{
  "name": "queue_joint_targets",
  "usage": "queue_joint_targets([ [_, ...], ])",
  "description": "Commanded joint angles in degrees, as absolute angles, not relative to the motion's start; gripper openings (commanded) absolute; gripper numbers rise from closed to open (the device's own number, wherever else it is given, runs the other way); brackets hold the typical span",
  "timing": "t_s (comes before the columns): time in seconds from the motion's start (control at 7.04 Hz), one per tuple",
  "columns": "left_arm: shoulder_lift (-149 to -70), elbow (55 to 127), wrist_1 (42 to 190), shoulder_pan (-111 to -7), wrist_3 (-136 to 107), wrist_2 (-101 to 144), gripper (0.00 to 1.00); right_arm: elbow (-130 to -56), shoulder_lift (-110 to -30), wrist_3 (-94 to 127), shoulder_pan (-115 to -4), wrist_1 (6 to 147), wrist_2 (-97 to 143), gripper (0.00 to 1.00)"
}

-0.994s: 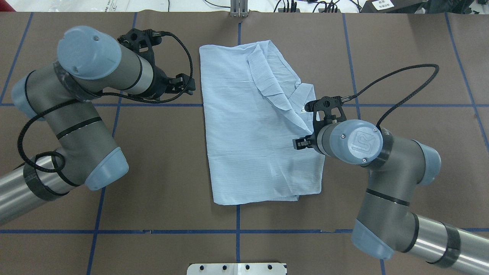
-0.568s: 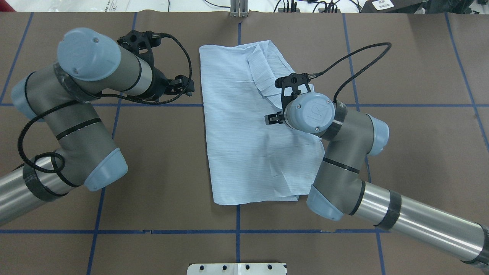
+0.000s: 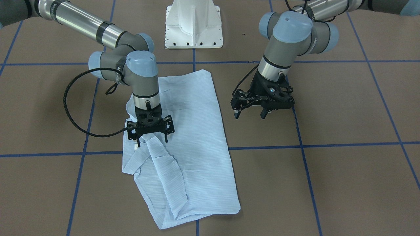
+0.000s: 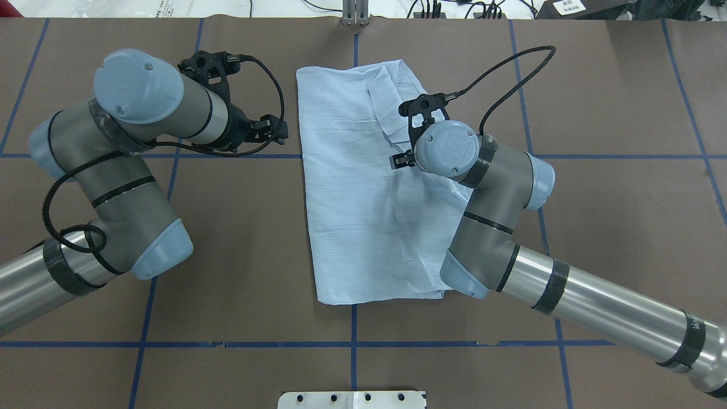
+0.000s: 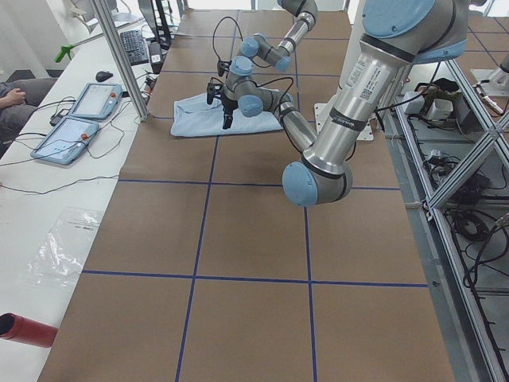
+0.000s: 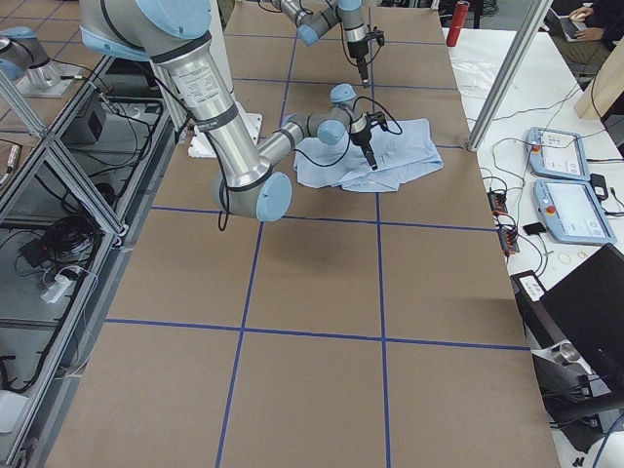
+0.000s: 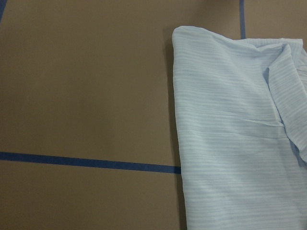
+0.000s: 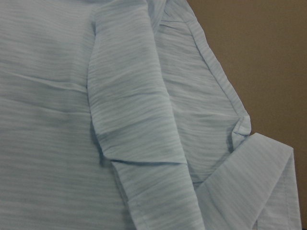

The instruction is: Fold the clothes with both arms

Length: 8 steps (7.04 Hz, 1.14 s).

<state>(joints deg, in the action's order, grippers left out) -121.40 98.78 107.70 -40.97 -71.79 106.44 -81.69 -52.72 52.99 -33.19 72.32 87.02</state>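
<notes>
The light blue striped shirt (image 4: 352, 193) lies folded into a long rectangle on the brown table, with a sleeve (image 8: 134, 124) folded over its far right part. It also shows in the front view (image 3: 197, 157) and the left wrist view (image 7: 230, 134). My right gripper (image 3: 152, 141) is open and hovers just over the folded sleeve near the collar; from overhead (image 4: 400, 161) the wrist mostly hides it. My left gripper (image 3: 249, 114) is open and empty, above bare table beside the shirt's left edge, as the overhead view (image 4: 275, 128) also shows.
The white pedestal base (image 3: 193, 23) stands at the table's robot side. Blue tape lines (image 4: 227, 156) cross the brown table. Two tablets (image 5: 79, 115) and an aluminium post (image 5: 119, 56) stand on the operators' side. A red cylinder (image 5: 24, 330) lies at the table's left end.
My right arm has swung from the shirt's right edge inward and farther away, to over the folded sleeve. The left arm has barely shifted. The shirt has not moved.
</notes>
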Motion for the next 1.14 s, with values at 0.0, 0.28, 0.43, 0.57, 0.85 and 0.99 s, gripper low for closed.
queue_joint_targets([
  [0.0,-121.5,98.7,108.1,-40.9,-72.2,106.4,1.00,-80.1,-52.6,49.6,-35.1,72.1,87.2,1.00],
  [0.28,-122.2,99.3,108.0,-40.7,-72.4,106.5,1.00,-79.8,-54.4,44.9,-39.3,72.1,90.2,1.00],
  [0.43,-122.6,99.5,107.8,-40.6,-72.4,106.5,1.00,-78.9,-56.9,41.4,-42.3,71.7,92.6,1.00],
  [0.57,-123.4,99.5,107.8,-40.6,-72.4,106.3,1.00,-77.1,-59.5,37.1,-46.0,67.1,95.3,1.00],
  [0.85,-123.6,99.5,107.8,-40.5,-72.2,106.3,1.00,-75.1,-58.8,34.3,-50.4,64.4,101.2,1.00],
  [0.99,-123.6,99.6,107.8,-40.5,-72.2,106.1,1.00,-74.8,-56.4,35.8,-50.3,64.4,102.2,1.00],
])
